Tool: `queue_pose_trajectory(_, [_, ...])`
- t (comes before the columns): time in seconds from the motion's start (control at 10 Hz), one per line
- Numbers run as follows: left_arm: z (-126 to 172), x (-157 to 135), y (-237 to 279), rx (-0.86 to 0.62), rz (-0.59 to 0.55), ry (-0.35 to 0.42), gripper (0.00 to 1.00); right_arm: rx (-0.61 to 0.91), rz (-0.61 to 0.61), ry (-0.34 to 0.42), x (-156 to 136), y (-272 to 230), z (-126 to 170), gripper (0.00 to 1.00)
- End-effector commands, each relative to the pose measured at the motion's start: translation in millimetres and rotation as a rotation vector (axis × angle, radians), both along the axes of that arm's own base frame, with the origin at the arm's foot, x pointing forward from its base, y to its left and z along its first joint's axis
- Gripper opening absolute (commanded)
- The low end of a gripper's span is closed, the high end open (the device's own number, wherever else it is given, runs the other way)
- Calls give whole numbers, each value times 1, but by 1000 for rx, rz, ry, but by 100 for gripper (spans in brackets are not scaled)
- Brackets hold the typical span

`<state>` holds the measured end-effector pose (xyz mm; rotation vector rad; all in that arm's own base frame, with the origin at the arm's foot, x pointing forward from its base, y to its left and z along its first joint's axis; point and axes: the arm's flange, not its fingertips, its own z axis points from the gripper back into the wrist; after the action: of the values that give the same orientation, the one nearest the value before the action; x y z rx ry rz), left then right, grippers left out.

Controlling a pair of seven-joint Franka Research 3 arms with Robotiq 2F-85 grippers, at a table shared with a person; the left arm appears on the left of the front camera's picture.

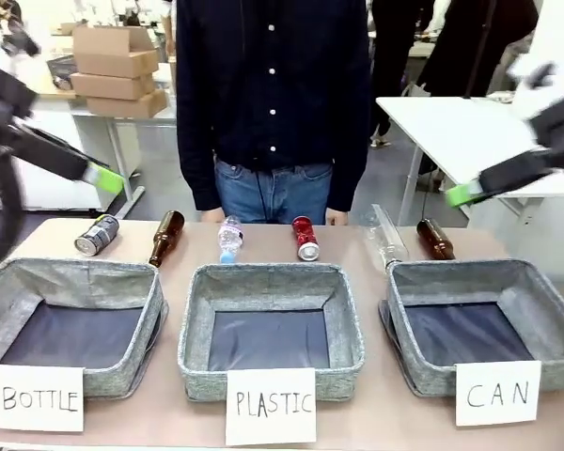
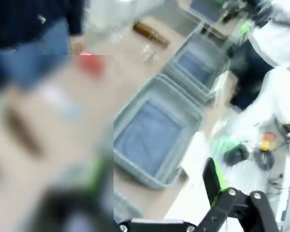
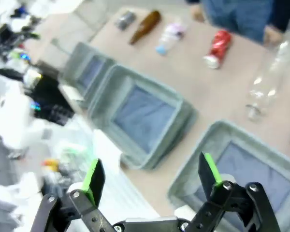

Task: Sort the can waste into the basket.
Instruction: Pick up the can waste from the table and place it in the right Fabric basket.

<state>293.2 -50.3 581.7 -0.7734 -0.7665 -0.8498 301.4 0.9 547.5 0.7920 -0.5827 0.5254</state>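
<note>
At the near right corner of the table (image 1: 150, 423), the CAN basket (image 1: 545, 310) is shown empty. Along the far edge, 2 cans lie unsorted: the red can (image 1: 305, 237) centrally, the dark can (image 1: 97, 235) leftward. Above, the left gripper (image 1: 105, 178) and right gripper (image 3: 151, 175) are held wide open, empty.

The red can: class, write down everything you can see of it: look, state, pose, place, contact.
The red can is a small metal drink can, its body looking dented. It lies on its side on the tan table, a silver end turned toward the robot's side, just beyond the far rim of the basket carded PLASTIC. It lies apart from the small plastic bottle on one side and the larger clear bottle on the other; only the table touches it.
</note>
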Motion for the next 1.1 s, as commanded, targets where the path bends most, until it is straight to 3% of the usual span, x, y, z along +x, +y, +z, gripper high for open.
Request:
queue_pose_trajectory(0.0, [-26, -10, 55, -584, -69, 176, 100, 629, -103, 426, -5, -59, -8, 100])
queue_pose_trajectory(0.2, [-52, -3, 73, -712, -33, 202, 100, 743, -177, 433, -9, -85, -28, 100])
queue_pose_trajectory(0.3, [-63, 7, 77, -752, -4, 236, 100, 767, -210, 376, -13, -91, -34, 100])
queue_pose_trajectory(0.4, [-71, 18, 78, -721, 106, 308, 100, 713, -275, 308, -18, -89, -35, 100])
queue_pose_trajectory(0.5, [-27, 14, 105, -671, -38, 173, 100, 476, -368, 153, -22, -72, -32, 100])
queue_pose_trajectory(0.6, [-27, 14, 105, -671, -38, 173, 100, 699, -159, 336, -6, -118, -29, 100])
queue_pose_trajectory(1.0, [-27, 14, 105, -671, -38, 173, 100, 699, -159, 336, -6, -118, -29, 100])
